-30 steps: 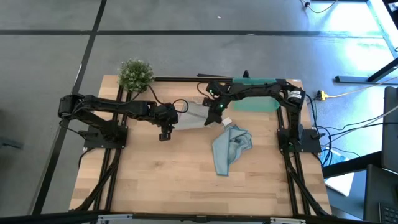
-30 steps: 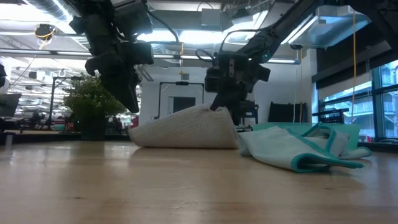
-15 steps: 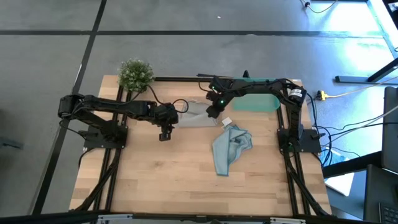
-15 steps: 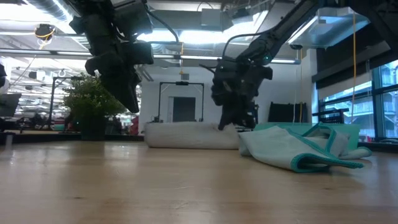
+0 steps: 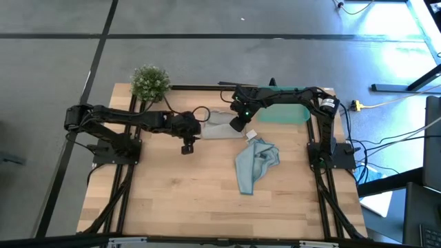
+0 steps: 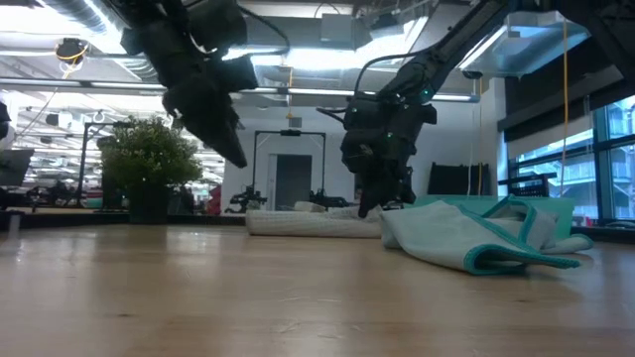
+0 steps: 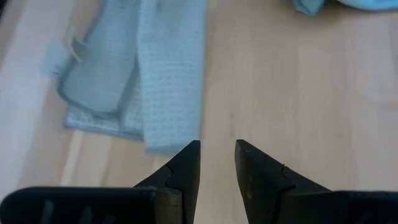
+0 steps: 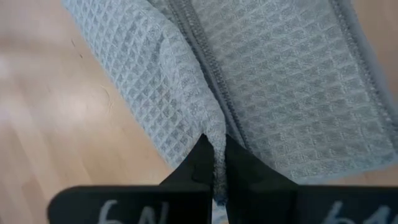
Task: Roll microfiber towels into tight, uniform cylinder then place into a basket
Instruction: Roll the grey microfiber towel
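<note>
Clearly we are early: our right gripper [image 5: 236, 125] pinches the folded, unrolled grey towel [image 5: 215, 127] beside the basket [image 5: 284, 114], our left gripper [image 5: 187, 147] hangs open, the blue towel [image 5: 253, 162] lies crumpled.

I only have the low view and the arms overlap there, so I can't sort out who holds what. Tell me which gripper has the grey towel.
Observer: The right gripper is shut on the grey towel, pinching a fold of it.
Operator: Report the left gripper.
Observer: The left gripper is open and holds nothing; it hangs above bare table beside the towel's near end.
Operator: Give me the basket.
Observer: The basket sits at the table's far edge under the right arm, with no towel visible in it.
Operator: And the second towel.
Observer: The light blue towel lies crumpled, unrolled, apart from both grippers.
</note>
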`<state>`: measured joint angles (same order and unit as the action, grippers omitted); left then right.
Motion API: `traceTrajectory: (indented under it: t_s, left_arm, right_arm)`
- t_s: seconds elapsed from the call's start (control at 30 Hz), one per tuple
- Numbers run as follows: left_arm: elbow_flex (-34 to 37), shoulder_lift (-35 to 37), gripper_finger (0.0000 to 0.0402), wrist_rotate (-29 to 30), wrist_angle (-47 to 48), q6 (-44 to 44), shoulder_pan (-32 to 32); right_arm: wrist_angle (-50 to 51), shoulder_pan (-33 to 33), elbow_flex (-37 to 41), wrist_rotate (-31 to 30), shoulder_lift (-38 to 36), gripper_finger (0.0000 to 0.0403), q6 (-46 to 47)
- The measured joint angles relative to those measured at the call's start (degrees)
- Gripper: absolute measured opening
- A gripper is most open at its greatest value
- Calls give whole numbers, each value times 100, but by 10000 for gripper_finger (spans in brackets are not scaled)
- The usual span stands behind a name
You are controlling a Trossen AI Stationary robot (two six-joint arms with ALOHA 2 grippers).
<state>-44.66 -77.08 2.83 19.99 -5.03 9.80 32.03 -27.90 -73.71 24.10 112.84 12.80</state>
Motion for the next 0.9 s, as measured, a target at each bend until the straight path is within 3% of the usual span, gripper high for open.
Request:
traceTrajectory:
  t_s: [0.23,0.43,0.57,0.9]
  left_arm:
    - [4,-584,96,39,-236,112,364]
    - [4,-1265,96,-765,-581,702,978]
    - [4,-1320,96,-912,-570,787,1200]
    - [0,-1217,96,-488,-540,-660,1216]
  right_arm:
    - [-2,5,0,-4,0,12,-256]
    - [-2,47,0,-22,0,12,-291]
    - [-17,102,0,-33,0,12,-303]
    - [-59,160,0,-52,0,12,-424]
